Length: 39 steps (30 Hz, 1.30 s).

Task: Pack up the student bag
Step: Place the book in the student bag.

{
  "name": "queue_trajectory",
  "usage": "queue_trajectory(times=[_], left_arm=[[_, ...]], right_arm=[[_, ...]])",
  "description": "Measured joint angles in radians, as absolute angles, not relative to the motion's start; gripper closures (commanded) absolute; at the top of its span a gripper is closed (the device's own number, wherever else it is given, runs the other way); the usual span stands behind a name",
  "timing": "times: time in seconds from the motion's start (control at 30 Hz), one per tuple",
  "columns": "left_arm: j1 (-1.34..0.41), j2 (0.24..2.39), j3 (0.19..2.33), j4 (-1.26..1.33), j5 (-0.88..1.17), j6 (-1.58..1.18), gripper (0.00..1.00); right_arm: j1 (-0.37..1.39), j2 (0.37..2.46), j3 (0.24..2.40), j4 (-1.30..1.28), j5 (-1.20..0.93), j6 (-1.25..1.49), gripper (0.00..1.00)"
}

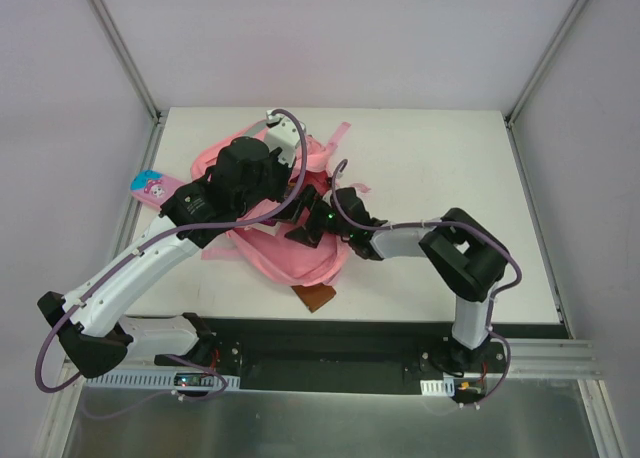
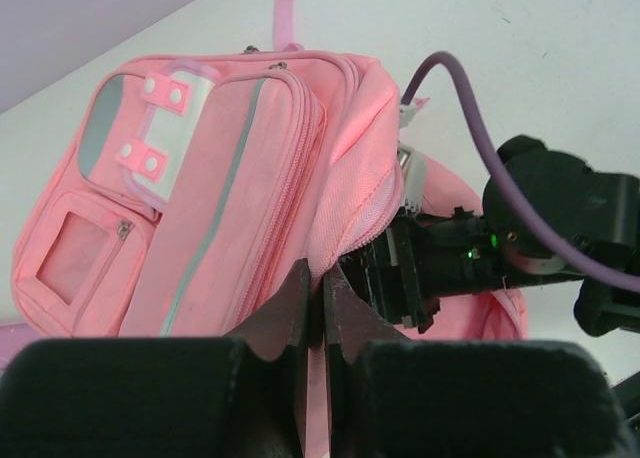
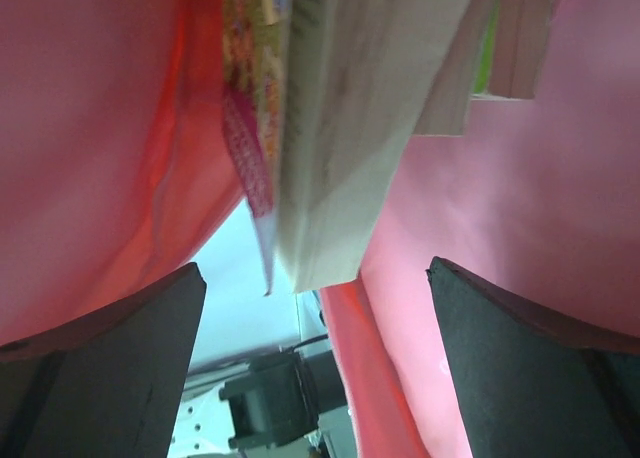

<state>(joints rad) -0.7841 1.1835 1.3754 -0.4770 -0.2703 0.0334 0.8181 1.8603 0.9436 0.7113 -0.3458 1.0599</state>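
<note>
Loading step: my left gripper (image 2: pixel 315 308) pinches the student bag (image 2: pixel 230 178) mouth open, my right gripper (image 3: pixel 312 308) is spread beneath the books (image 3: pixel 350 128) at upper centre, and next I judge a grip on a book is needed.

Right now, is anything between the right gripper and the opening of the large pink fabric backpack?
Nothing visible. The right gripper sits open in the mouth of the large pink fabric backpack, with pale-paged books just ahead of it inside. The left gripper pinches the rim.

Brightly and evenly lit from overhead; softly shadowed. Sharp from the top; blurred close-up at the right wrist, tinted pink by student bag (image 3: pixel 530 178).
</note>
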Motion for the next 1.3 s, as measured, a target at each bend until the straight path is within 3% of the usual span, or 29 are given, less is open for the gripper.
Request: queue_trajectory(times=[0.2, 0.3, 0.33, 0.5, 0.63, 0.7, 0.8, 0.83, 0.97, 1.3], left_arm=[[-0.784, 1.183, 1.375, -0.477, -0.270, 0.033, 1.00], [-0.784, 1.184, 1.375, -0.477, -0.270, 0.033, 1.00], [-0.784, 1.184, 1.375, -0.477, -0.270, 0.033, 1.00], [-0.784, 1.184, 1.375, -0.477, -0.270, 0.033, 1.00], [-0.784, 1.185, 1.375, -0.477, -0.267, 0.032, 1.00], [-0.784, 1.185, 1.375, -0.477, -0.266, 0.031, 1.00], [-0.784, 1.185, 1.375, -0.477, -0.266, 0.027, 1.00], [-0.784, 1.185, 1.375, -0.477, -0.266, 0.026, 1.00], [-0.784, 1.185, 1.375, -0.477, -0.266, 0.025, 1.00], [-0.784, 1.185, 1.364, -0.470, -0.266, 0.025, 1.00]], right_arm=[[0.878, 1.894, 0.942, 0.741, -0.179, 1.124, 0.14], [0.896, 1.911, 0.944, 0.788, -0.123, 1.150, 0.22], [0.900, 1.923, 0.946, 0.799, -0.108, 1.153, 0.31], [0.908, 1.958, 0.949, 0.813, -0.063, 1.164, 0.43], [0.908, 1.958, 0.949, 0.834, -0.047, 1.163, 0.42], [0.908, 1.960, 0.951, 0.838, -0.045, 1.164, 0.48], [0.907, 1.977, 0.978, 0.845, -0.045, 1.162, 0.67], [0.906, 1.981, 0.985, 0.846, -0.045, 1.161, 0.80], [0.900, 1.982, 0.989, 0.865, -0.047, 1.152, 0.98], [0.808, 1.782, 0.867, 0.760, -0.210, 1.003, 0.99]])
